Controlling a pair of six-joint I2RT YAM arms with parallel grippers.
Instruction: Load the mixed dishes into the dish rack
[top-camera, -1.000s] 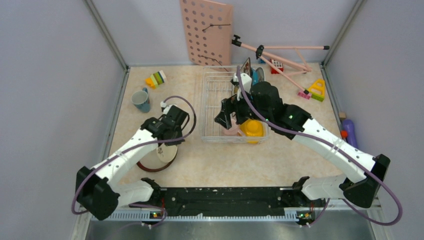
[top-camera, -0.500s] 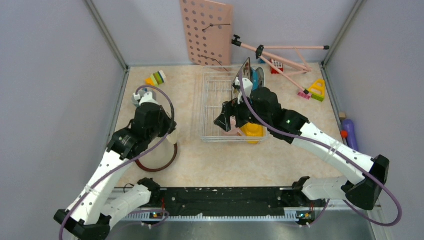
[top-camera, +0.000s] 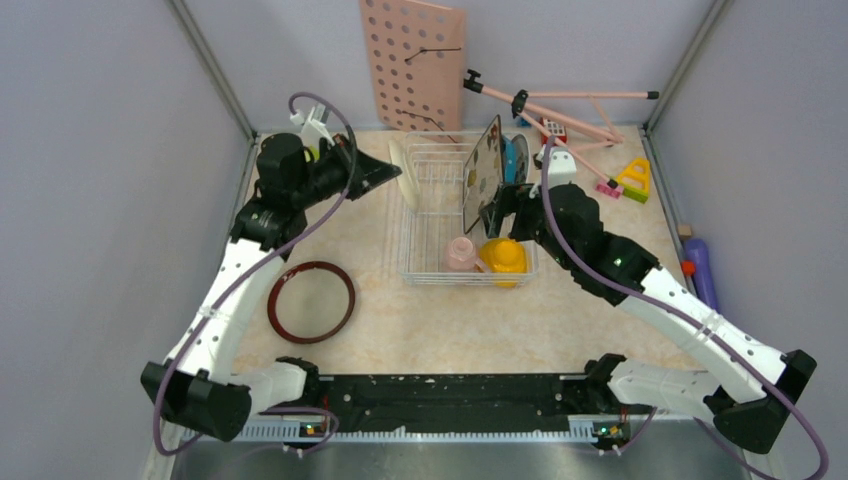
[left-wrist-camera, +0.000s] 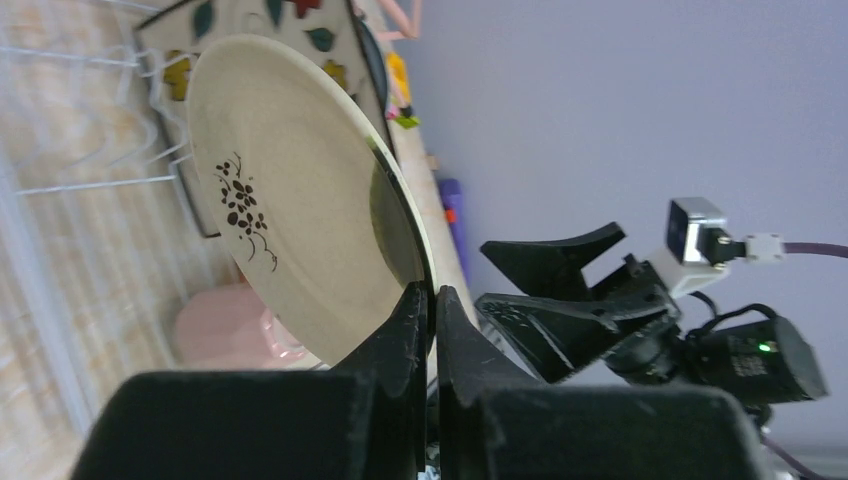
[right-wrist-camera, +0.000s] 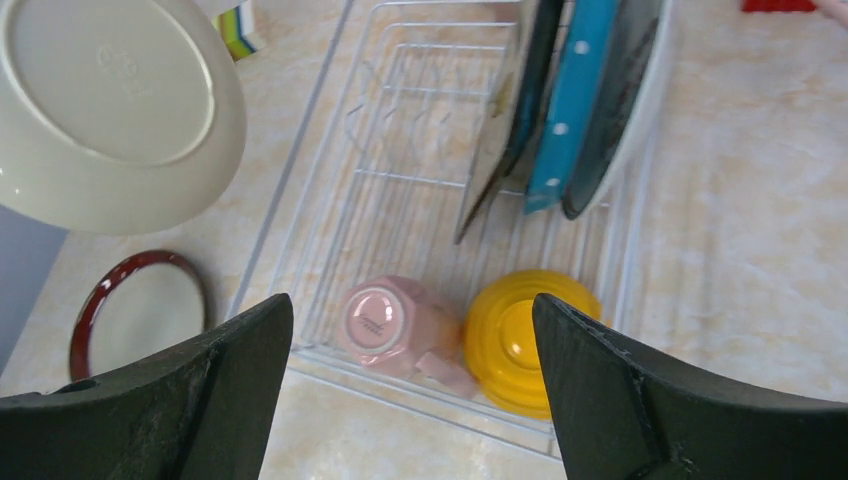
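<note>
dishes are partly loaded into the white wire dish rack (top-camera: 428, 205), which stands on the table (top-camera: 440, 330) between the two arms. a pink mug (top-camera: 460, 254) and a yellow bowl (top-camera: 503, 256) are set upside down, side by side, at the rack's near end. along its right side three plates are stood on edge: a square flowered plate (top-camera: 483, 170), a teal dotted plate (right-wrist-camera: 578, 105) just beside it, and a dark-looking third plate (right-wrist-camera: 622, 95) outermost. a brown-rimmed plate (top-camera: 311, 301) is left flat on the table, to the left of the rack and apart from it.

a cream plate (left-wrist-camera: 300, 210) with a small black flower sprig is held on edge by the left gripper (left-wrist-camera: 433, 300), whose jaws are clamped together on its rim. the plate is raised at the rack's far left corner; whether it touches the wire cannot be told.

the right gripper (right-wrist-camera: 410, 300) is held above the rack's right side, over the mug and bowl, with its jaws spread wide apart and nothing between them.
</note>
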